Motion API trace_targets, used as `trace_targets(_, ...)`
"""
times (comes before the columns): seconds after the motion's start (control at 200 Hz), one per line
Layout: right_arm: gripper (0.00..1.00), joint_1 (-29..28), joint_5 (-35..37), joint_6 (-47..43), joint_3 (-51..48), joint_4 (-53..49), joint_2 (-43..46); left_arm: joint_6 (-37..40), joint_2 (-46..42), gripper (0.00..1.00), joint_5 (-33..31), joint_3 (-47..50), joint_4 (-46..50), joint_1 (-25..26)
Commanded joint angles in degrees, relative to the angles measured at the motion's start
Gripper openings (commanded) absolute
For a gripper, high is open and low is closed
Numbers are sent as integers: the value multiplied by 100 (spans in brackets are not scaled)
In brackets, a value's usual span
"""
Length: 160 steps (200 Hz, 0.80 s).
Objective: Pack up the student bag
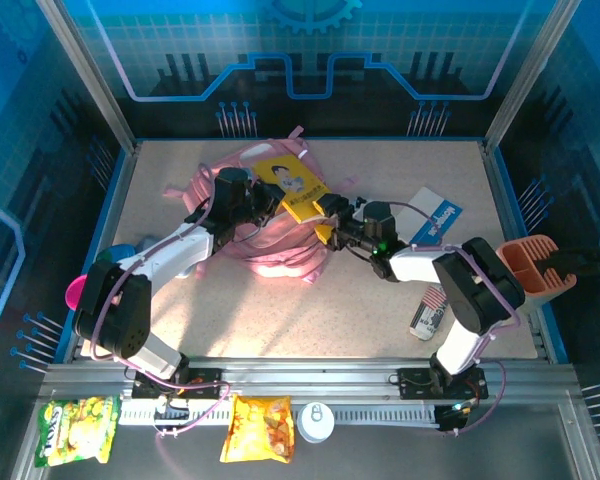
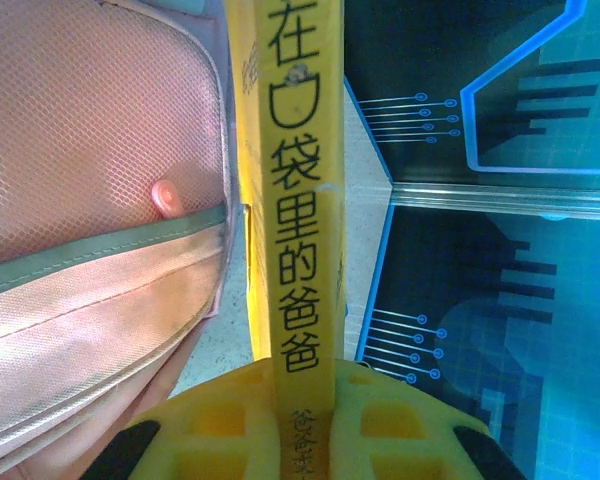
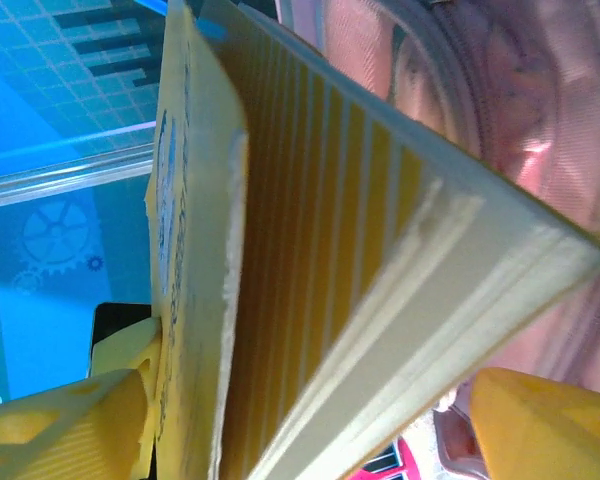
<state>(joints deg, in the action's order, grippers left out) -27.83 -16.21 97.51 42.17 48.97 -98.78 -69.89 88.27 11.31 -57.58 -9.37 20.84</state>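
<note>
Left tool (image 2: pixel 302 405): nearest its wrist camera; the yellow fingers are pinched tight on the spine of a thin yellow book (image 2: pixel 298 250), which runs straight away from the lens.
Student bag (image 1: pixel 280 250): the biggest thing here. It lies slumped on the far middle of the table (image 1: pixel 280 330), between the two tools. In the left wrist view its pink mesh panel and a seamed band sit just left of the book.
Book position: it is tilted over the top of the bag, cover up, apparently at the mouth. I cannot tell whether any of it is inside.
Right tool (image 3: pixel 310 425): wide, fingers astride a page-edge corner of the book. One finger appears to touch the cover. The other has a strip of pink showing between it and the pages, so it is not pinching.
Bag handling: probably light, limp and easily dragged across the table. The mouth will likely sag closed unless it is held open. The fabric is not fragile, but the translucent panels may be slippery.
Where to hold: my guess is the rim beside the zip, or a strap, where doubled fabric gives a pinch something to bite. The mesh offers little.
Smaller things: a blue-and-white card (image 1: pixel 435 215) lies to the right of the bag, an orange cup (image 1: pixel 528 268) stands at the right edge, and a snack packet (image 1: pixel 260 428) lies on the near rail.
</note>
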Motion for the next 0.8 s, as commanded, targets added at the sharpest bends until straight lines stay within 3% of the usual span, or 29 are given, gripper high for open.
trace_targets(0.0,76,-130,268,208,180,608,-207,-113,-159,0,7,19,-500,7)
trace_targets(0.325,54,-129,487,340,-126,1099,-223,26,-29,0,161,-165,-441,49)
trace_targets(0.52,27,-84,461,285,-192,1097,-154,103,-5,1,172,-148,-408,51)
trace_targets(0.585,15,-41,431,223,-201,1043,-100,268,-20,8,149,-172,-249,43)
trace_targets(0.62,11,-6,398,200,-215,964,-52,441,-52,17,90,-217,-53,26)
trace_targets(0.725,5,117,374,-28,-335,807,188,1161,-122,46,-228,-404,813,16)
trace_targets(0.795,3,259,323,-249,-430,615,419,1750,-126,55,-326,-555,1328,17)
